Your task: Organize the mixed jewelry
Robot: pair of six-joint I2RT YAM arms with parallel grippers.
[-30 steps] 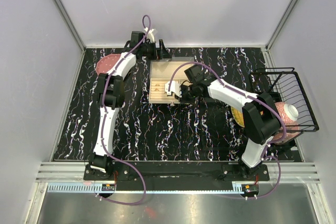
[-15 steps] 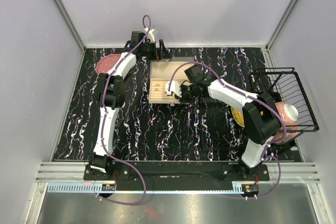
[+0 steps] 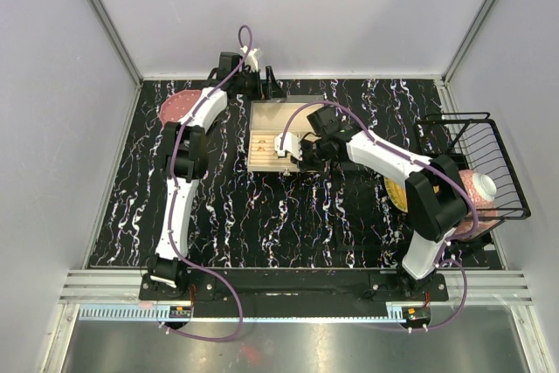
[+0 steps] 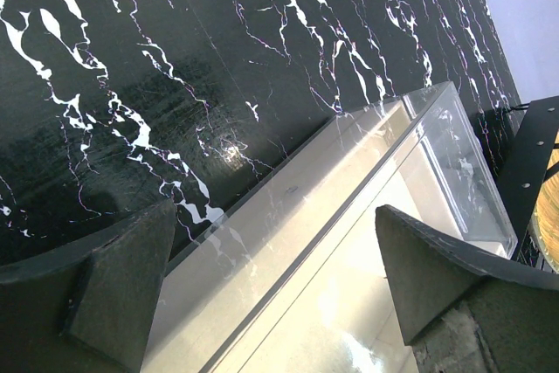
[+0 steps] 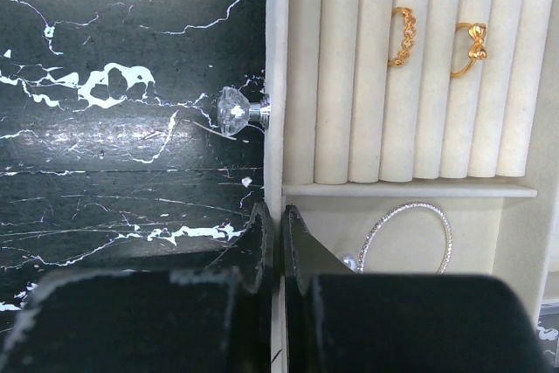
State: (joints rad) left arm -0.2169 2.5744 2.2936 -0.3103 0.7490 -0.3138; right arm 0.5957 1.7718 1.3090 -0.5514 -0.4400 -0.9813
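The beige tray (image 3: 266, 121) stands at the table's far middle. In the right wrist view its padded rolls hold two orange-gold rings (image 5: 402, 37) (image 5: 470, 50). A silvery hoop (image 5: 406, 238) and a small pearl (image 5: 349, 262) lie in the compartment below. My right gripper (image 5: 278, 216) is shut on the tray's front wall (image 5: 277, 85), one finger outside and one inside, beside a crystal knob (image 5: 234, 111). In the top view the right gripper (image 3: 286, 150) sits at the tray's near edge. My left gripper (image 4: 275, 242) is open and empty over the clear lid (image 4: 349, 155) at the tray's back (image 3: 272, 85).
A black wire basket (image 3: 489, 163) stands at the right edge, with a pink-and-white bowl (image 3: 476, 189) and a yellow plate (image 3: 395, 191) beside it. A pink disc (image 3: 177, 107) lies at the far left.
My right arm has stayed in place, still shut on the tray wall. The left arm and the tray have not visibly moved.
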